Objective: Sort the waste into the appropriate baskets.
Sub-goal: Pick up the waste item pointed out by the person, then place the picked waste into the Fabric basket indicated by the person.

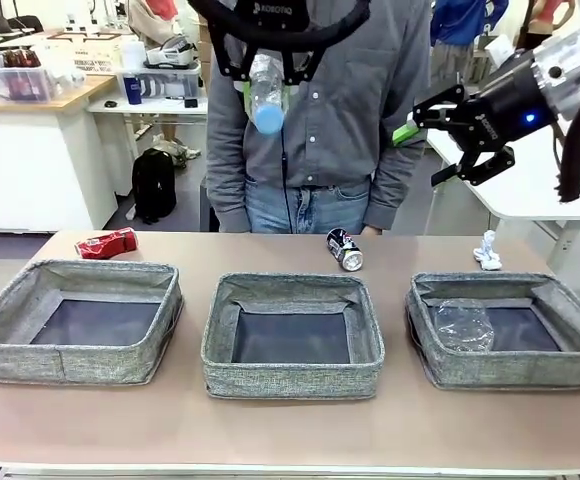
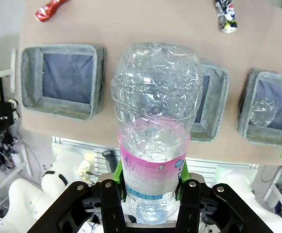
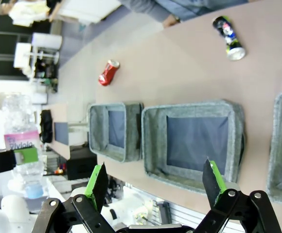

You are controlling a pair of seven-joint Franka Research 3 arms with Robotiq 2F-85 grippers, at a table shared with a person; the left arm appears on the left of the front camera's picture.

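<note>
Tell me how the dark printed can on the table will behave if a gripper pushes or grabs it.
The dark printed can lies on its side on the table, so a push across its length would probably roll it. As waste it is likely empty and light. Its glossy round wall may slip or dent under a squeeze.

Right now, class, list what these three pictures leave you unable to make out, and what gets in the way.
Left wrist view: the bottle in the left gripper covers most of the middle basket, so its floor is hidden.
Right wrist view: the right basket is cut off by the picture's edge.
Front view: the print on the dark can is too small to read.
</note>
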